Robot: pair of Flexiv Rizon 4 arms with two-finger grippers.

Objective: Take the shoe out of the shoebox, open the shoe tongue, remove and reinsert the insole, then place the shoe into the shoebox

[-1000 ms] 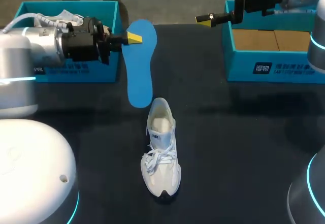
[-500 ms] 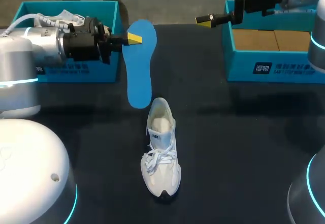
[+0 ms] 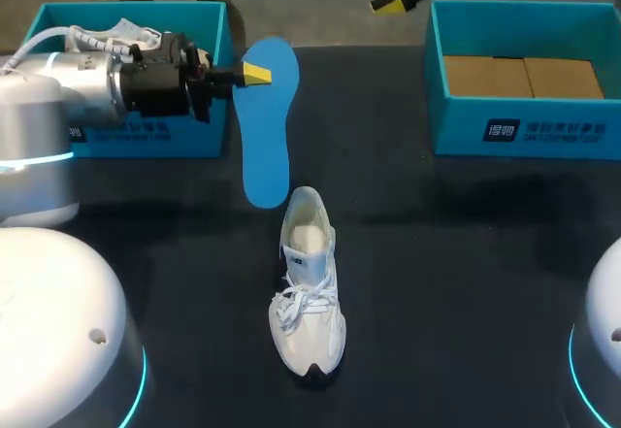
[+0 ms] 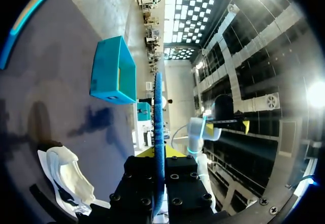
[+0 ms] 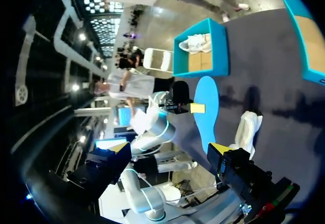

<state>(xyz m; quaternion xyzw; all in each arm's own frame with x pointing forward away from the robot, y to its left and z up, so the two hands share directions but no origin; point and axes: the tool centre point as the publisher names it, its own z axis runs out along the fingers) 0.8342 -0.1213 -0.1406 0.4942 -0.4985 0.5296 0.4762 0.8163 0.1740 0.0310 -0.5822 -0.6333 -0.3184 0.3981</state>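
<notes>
A dark table (image 3: 437, 282) carries everything. At its far left stands an open teal box (image 3: 155, 142) with a spare white shoe (image 3: 121, 30) inside.

The left arm (image 3: 58, 98) comes in level across the front of that box, with its wrist horizontal. The left gripper (image 3: 254, 73) is clamped on the blue insole (image 3: 267, 147), pinching it from both sides near its wider far end. In the left wrist view the insole stands edge-on between the fingers and runs out ahead of them. The rest of it stretches from the gripper back toward the robot, and its narrow end is in the air, well above the table and clear of the heel of the shoe (image 3: 310, 302).

The shoe sits upright on its sole, well apart from the left gripper. Its heel opening faces the insole and its laced toe points toward the robot.

Further right stands the open shoebox (image 3: 524, 132), showing its brown cardboard floor. The right gripper (image 5: 169, 148) is raised beside the shoebox's far left corner, well apart from the shoe. Its fingers are spread wide around nothing. The head view shows only one slanted finger.
</notes>
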